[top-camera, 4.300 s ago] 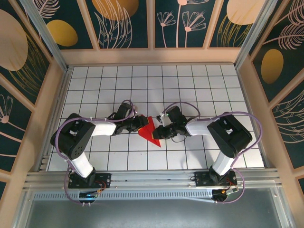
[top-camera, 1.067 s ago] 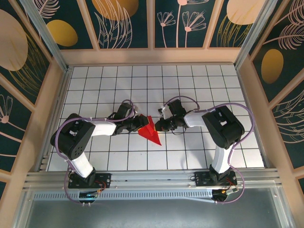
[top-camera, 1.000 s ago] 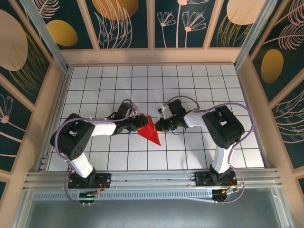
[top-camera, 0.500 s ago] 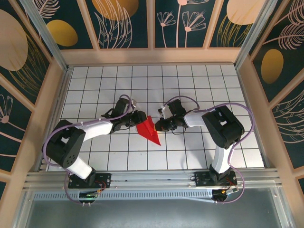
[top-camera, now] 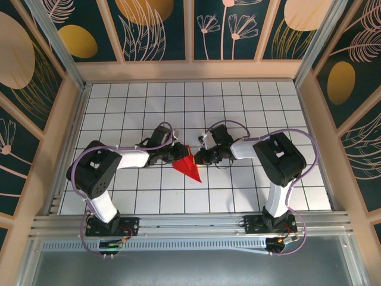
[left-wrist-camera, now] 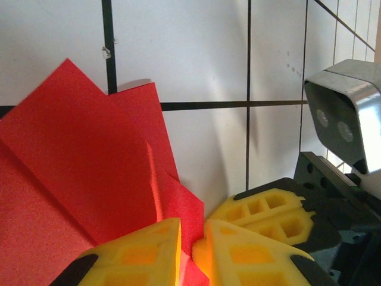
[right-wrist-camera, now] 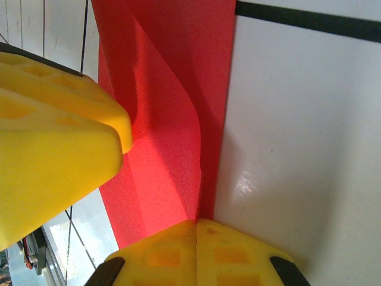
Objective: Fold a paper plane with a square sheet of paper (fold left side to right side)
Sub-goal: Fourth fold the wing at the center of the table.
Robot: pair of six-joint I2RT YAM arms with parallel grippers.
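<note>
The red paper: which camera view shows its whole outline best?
The top external view: there the red paper is seen entire, a pointed shape lying flat between the two arms. The left wrist view gives its overlapping folded layers close up, cut off at the frame edge. The right wrist view gives a creased strip.

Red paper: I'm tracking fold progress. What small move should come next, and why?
Probably the left gripper should pinch the flap and carry it rightward over the red paper. Only the right jaws look shut, the left pair is still slightly open, and a raised layer stands uncreased beside the right gripper.
</note>
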